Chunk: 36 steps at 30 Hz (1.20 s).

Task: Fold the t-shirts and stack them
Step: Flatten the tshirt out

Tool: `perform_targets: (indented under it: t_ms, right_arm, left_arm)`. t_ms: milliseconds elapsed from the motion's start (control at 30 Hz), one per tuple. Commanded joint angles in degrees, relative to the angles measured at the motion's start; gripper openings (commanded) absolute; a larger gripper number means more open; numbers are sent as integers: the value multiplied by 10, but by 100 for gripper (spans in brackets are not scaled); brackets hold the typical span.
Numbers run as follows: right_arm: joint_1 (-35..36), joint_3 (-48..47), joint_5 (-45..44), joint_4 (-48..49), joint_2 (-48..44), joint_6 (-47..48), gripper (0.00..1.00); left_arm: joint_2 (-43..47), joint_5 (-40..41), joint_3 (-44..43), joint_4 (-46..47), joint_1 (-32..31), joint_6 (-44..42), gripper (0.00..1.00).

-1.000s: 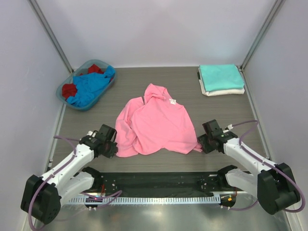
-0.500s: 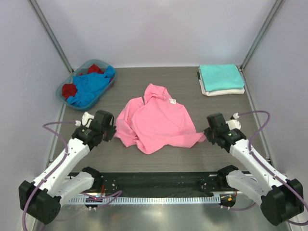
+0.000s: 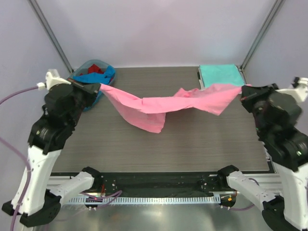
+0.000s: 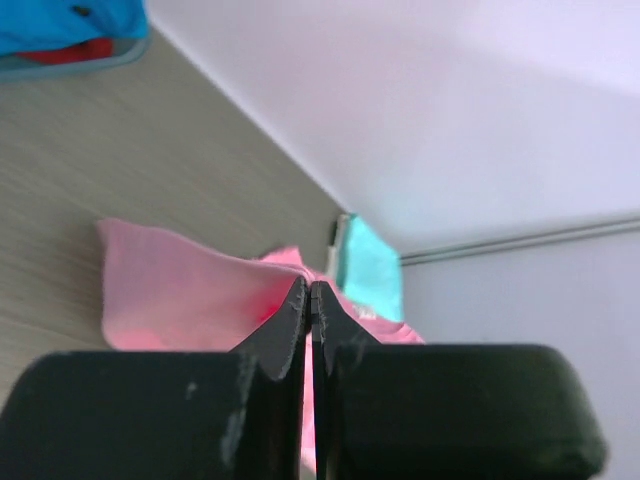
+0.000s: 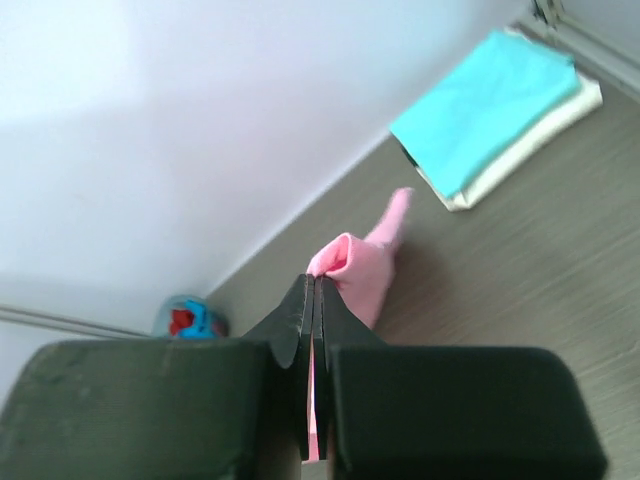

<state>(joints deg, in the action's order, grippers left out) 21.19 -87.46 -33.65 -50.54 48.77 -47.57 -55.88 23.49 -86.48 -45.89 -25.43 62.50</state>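
Both pinching: left tool (image 3: 97,87) and right tool (image 3: 243,92) each clamp one end of pink t-shirt (image 3: 159,105), which sags between them above counter (image 3: 192,144).

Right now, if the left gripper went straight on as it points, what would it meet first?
The pink t-shirt that the left gripper is shut on, stretched just ahead. Beyond it the line seems to lead toward the folded teal t-shirt, though depth is unclear.
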Motion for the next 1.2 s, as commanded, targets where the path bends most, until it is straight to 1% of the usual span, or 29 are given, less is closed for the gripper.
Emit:
perform_targets:
  t_ms: [0, 33, 100, 167, 267, 333, 467, 567, 600, 633, 667, 700, 733, 767, 800, 833, 867, 900, 933, 967, 1000, 1033, 1067, 1133, 1167]
  right_arm:
    - [-2, -89, 8, -68, -48, 63, 1]
    - [-2, -102, 17, -76, -59, 60, 1]
    - [-2, -133, 35, -84, -82, 56, 1]
    - [-2, -150, 55, -83, -93, 55, 1]
    - [-2, -185, 63, -84, -82, 65, 1]
    - [-2, -206, 63, -81, -56, 82, 1]
    - [-3, -186, 59, -41, -1, 110, 1]
    - [-2, -161, 52, 19, 61, 130, 1]
    - [-2, -161, 37, 52, 79, 138, 1]
    - [-2, -165, 28, 69, 97, 154, 1]
    - [-2, -190, 18, 97, 145, 164, 1]
    - [-2, -210, 11, 108, 169, 176, 1]
    - [-3, -234, 6, 118, 199, 205, 1]
    - [-3, -261, 5, 126, 251, 222, 1]
    - [-3, -319, -3, 141, 281, 236, 1]
    - [-4, -350, -9, 145, 306, 252, 1]
    - [-3, -383, -16, 149, 328, 274, 1]
    - [-4, -450, -22, 149, 372, 286, 1]
    - [-5, -482, -31, 150, 389, 295, 1]
    - [-7, -510, -29, 151, 406, 313, 1]
    - [-8, -558, -27, 153, 427, 321, 1]
    - [-8, -576, -27, 154, 434, 326, 1]
    - [-8, -586, -27, 155, 433, 332, 1]
    - [-8, -570, -34, 162, 407, 338, 1]
    - [-8, -553, -48, 164, 392, 336, 1]
  left_arm:
    - [49, -27, -37, -17, 2, -27, 0]
    - [69, -52, -45, -24, 1, -22, 0]
    - [82, -74, -55, -34, 1, -6, 0]
    - [94, -89, -73, -47, 1, 0, 0]
    - [86, -89, -97, -60, 1, -4, 0]
    - [73, -89, -114, -59, 1, -17, 0]
    - [26, -84, -106, -44, 1, -38, 0]
    - [-33, -70, -84, -12, 1, -58, 0]
    - [-67, -52, -86, -1, 2, -64, 0]
    - [-89, -43, -98, 2, 4, -76, 0]
    - [-107, -38, -105, 12, 13, -82, 0]
    - [-145, -36, -119, 18, 22, -85, 0]
    - [-163, -46, -144, 23, 35, -84, 0]
    - [-180, -64, -164, 28, 68, -75, 0]
    - [-220, -82, -184, 39, 85, -70, 0]
    - [-238, -112, -206, 40, 99, -66, 0]
    - [-261, -125, -268, 38, 123, -63, 0]
    - [-280, -135, -302, 32, 131, -66, 0]
    - [-322, -144, -346, 22, 138, -68, 0]
    - [-341, -161, -424, 9, 150, -69, 0]
    - [-355, -171, -461, -6, 155, -70, 0]
    - [-367, -180, -486, -7, 158, -71, 0]
    - [-370, -196, -500, -4, 161, -70, 0]
    - [-351, -210, -477, 25, 167, -64, 0]
    - [-325, -217, -456, 32, 172, -62, 0]
